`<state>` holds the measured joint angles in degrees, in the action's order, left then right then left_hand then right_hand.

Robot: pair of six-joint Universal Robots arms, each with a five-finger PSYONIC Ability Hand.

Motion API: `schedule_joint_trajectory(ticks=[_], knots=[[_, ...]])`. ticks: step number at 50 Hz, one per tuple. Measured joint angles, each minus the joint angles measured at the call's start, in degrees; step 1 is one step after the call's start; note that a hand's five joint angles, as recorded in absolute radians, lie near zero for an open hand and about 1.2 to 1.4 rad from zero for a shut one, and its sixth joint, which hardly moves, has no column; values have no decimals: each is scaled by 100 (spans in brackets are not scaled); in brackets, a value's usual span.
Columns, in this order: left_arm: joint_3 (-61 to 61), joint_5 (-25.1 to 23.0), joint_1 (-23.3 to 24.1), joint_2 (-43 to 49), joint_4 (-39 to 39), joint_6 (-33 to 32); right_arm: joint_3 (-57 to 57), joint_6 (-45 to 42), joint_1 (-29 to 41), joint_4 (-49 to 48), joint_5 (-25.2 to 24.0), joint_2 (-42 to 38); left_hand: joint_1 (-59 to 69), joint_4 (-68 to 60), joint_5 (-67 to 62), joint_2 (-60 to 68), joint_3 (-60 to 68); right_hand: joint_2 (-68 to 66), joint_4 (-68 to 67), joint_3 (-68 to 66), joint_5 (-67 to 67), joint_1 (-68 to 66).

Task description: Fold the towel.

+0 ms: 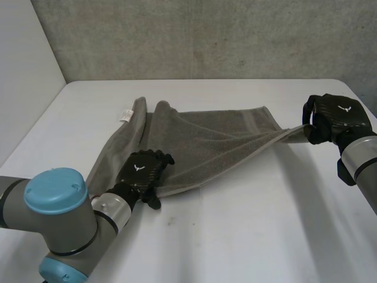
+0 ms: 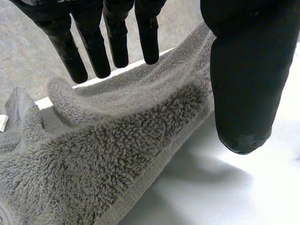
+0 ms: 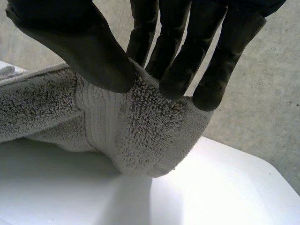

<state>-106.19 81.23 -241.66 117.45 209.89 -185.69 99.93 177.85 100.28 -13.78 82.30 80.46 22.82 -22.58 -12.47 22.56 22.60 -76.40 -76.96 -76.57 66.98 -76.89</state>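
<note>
Grey towel (image 1: 224, 132), white table (image 1: 265, 224) — right hand (image 1: 339, 118) pinches corner, left hand (image 1: 141, 171) over edge.

One grey towel (image 1: 206, 141) lies on one white table (image 1: 265, 236); one white label (image 1: 125, 114) sits at the towel's far left edge; two hands: left hand (image 1: 143, 171) at its near edge, right hand (image 1: 337, 118) at its right corner.

The towel (image 1: 218, 132) lies on the table (image 1: 265, 236), left robot hand (image 1: 141, 171) over it.
</note>
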Motion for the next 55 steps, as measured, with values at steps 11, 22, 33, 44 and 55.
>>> schedule_joint_trajectory(ticks=[11,22,33,44,55], knots=[[432,791,-90,395,179,-16,-9,31,-119,52,-16,57,724,-748,-764,752,749,0,0,0,0,-9],[234,1606,-638,23,198,-65,3,6,-375,52,-131,59,772,-806,-823,809,806,0,0,0,0,-19],[-53,1499,-866,-208,137,-84,61,-19,-391,51,-189,57,772,-806,-823,809,806,0,0,0,0,-19],[-109,1492,-1062,-215,-122,-342,60,-56,-474,48,-187,57,1215,-1239,-1250,1246,1237,0,0,0,0,-19],[-391,1003,-1183,-300,-425,-661,65,-77,-521,70,-196,60,4434,-4585,-4522,4595,4582,0,0,0,0,-19]])
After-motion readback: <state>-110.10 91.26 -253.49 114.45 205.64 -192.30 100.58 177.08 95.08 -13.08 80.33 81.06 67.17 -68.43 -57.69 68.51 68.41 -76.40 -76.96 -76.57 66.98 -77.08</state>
